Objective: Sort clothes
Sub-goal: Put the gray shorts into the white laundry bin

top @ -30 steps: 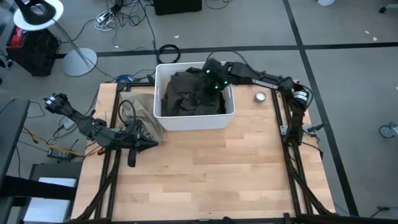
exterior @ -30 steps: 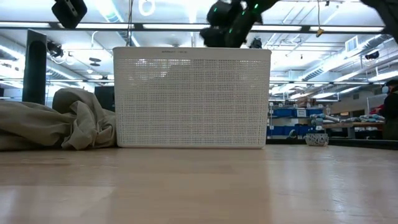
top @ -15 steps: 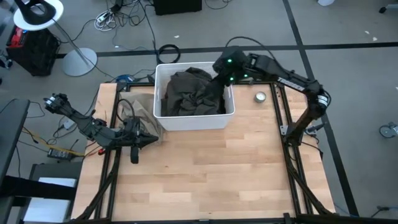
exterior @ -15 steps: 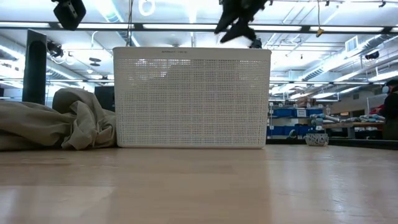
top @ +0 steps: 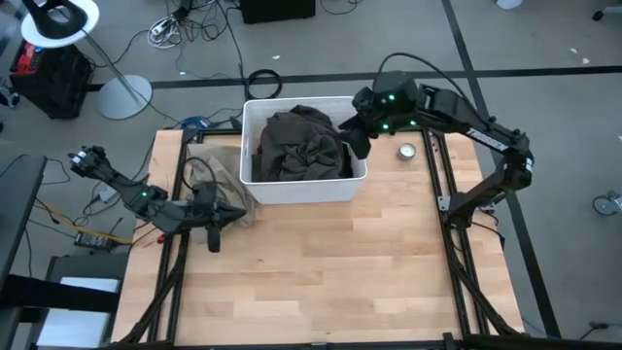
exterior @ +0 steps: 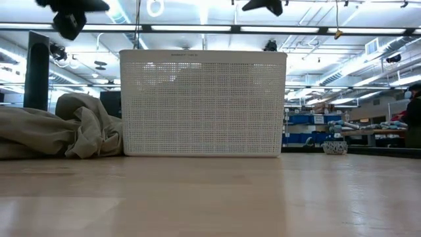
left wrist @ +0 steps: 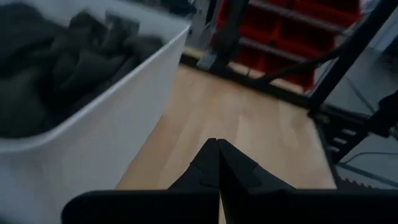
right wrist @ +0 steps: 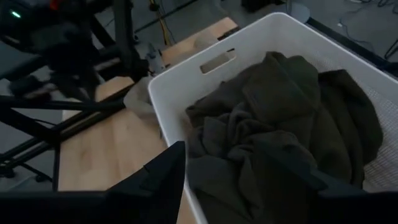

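Right gripper (top: 356, 131) has its 2 fingers (right wrist: 163, 173) spread apart with nothing between them, parked up above the right end of the white bin (top: 303, 189). From its wrist camera you look down at a slant past those dark fingers into the bin, where the olive green garment (right wrist: 280, 137) sits in a rumpled heap filling most of the inside. In the high view that same green pile (top: 301, 146) takes up the bin from the left wall over to the right. A dark bit of fabric shows at the bin's right rim right under the gripper, can't tell if that's a separate piece or just shadow.

Left gripper (top: 216, 233) is pinched fully shut, tips touching, holding nothing. It's high over the table just off the bin's left front corner, and its wrist view shows the closed tips (left wrist: 217, 146) pointing along the bare wood beside the bin wall (left wrist: 93, 149).

The beige tan garment (exterior: 62, 128) is bunched up on the table (top: 330, 272) against the bin's left side, right next to the left gripper. A small round object (top: 406, 152) sits on the table right of the bin.
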Tool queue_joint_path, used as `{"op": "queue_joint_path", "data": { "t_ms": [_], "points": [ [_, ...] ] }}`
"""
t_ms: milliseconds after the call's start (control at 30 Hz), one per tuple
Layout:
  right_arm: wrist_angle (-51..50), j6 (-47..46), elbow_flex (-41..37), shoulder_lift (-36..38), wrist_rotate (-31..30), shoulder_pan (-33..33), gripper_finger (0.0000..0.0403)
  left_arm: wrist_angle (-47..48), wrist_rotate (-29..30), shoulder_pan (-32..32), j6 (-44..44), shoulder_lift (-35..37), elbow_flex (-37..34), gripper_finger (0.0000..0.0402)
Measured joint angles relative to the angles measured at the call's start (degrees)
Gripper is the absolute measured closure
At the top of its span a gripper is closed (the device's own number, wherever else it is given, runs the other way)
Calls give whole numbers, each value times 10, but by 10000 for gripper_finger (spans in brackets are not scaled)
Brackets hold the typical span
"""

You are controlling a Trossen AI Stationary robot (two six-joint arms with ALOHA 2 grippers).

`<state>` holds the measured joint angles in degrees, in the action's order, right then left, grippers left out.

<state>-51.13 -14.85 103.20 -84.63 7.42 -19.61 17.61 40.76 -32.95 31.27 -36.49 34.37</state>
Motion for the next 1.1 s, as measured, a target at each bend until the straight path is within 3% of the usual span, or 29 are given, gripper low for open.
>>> {"op": "queue_joint_path", "data": {
  "t_ms": [233,500,633,900,1100],
  "points": [
    [-2,-7,0,15,-15,13,215,133,-12,0,155,0,0,401],
    [-31,-7,-2,14,-33,20,215,319,6,4,415,0,0,401],
    [-37,-16,-6,14,-33,20,215,401,10,27,502,-1,0,401],
    [-44,-29,-6,14,-33,23,215,442,-62,107,532,-21,0,401],
    [-71,-33,-6,14,-34,48,215,430,-135,173,477,-80,0,401]
  ]
}}
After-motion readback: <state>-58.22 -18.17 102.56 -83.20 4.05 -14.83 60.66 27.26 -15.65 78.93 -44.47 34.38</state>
